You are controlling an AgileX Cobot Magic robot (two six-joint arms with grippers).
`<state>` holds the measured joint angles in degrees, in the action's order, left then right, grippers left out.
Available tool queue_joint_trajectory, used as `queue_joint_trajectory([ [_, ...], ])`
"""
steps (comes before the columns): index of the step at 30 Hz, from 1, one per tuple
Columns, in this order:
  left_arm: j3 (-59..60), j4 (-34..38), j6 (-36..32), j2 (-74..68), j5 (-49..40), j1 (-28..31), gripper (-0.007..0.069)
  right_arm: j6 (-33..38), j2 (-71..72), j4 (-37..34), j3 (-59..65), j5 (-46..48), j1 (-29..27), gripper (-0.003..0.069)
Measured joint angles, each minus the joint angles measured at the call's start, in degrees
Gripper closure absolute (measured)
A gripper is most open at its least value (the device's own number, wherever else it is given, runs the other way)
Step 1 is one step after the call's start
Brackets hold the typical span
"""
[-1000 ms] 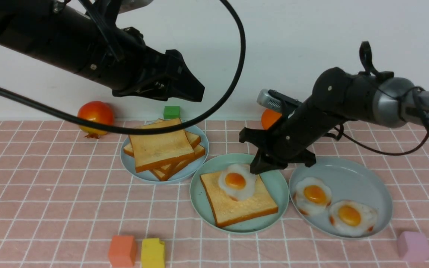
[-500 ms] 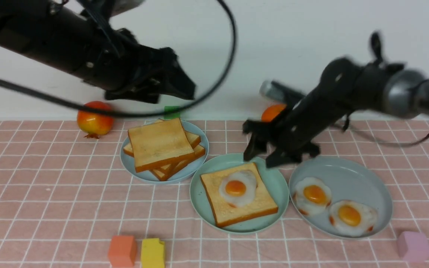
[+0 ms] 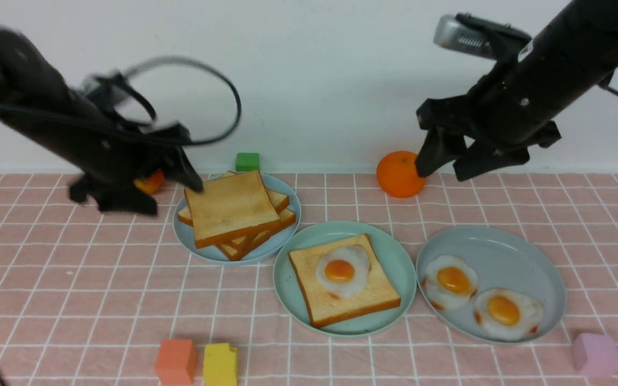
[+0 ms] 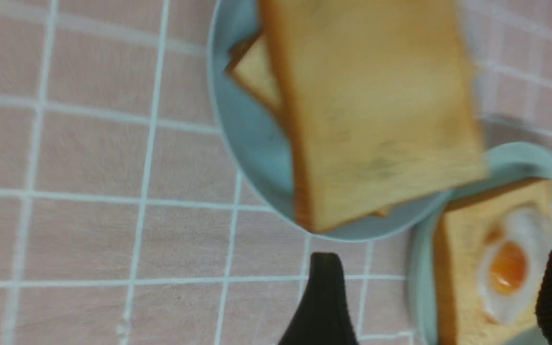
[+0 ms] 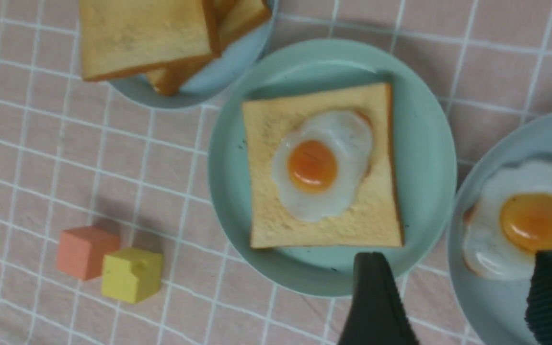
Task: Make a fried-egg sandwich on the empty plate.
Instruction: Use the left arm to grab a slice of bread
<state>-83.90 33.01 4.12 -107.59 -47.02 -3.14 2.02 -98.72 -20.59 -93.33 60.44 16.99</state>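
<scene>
The mint-green plate holds one toast slice with a fried egg lying on top, uncovered. My right gripper hangs open and empty, high at the back right above the orange. In its wrist view the right gripper looks down on the egg and toast. My left gripper is blurred and low, just left of the toast stack, its jaws wide apart. In its wrist view the left gripper is open and holds nothing, with the stack ahead.
The stack sits on a paler round plate. An oval plate at the right holds two more eggs. An orange, a green block and a half-hidden red fruit stand at the back. Orange, yellow and pink blocks lie near the front.
The right gripper opened, left the egg on the toast, and rose up to the right. The left arm swung down and left, to beside the toast stack.
</scene>
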Motion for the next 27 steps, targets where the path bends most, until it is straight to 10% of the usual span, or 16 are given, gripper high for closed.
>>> queue_joint_trajectory([
  [21, -0.42, 9.62, -3.27, -11.81, 4.5, 0.27, 0.0076, 2.19, 6.37, -0.14, 8.26, -4.89, 4.43, 0.0216],
  [27, -0.47, 10.82, -4.47, -12.34, 4.22, 0.49, 0.0316, 2.19, 6.37, -0.19, 8.26, -4.44, 4.43, 0.0216],
])
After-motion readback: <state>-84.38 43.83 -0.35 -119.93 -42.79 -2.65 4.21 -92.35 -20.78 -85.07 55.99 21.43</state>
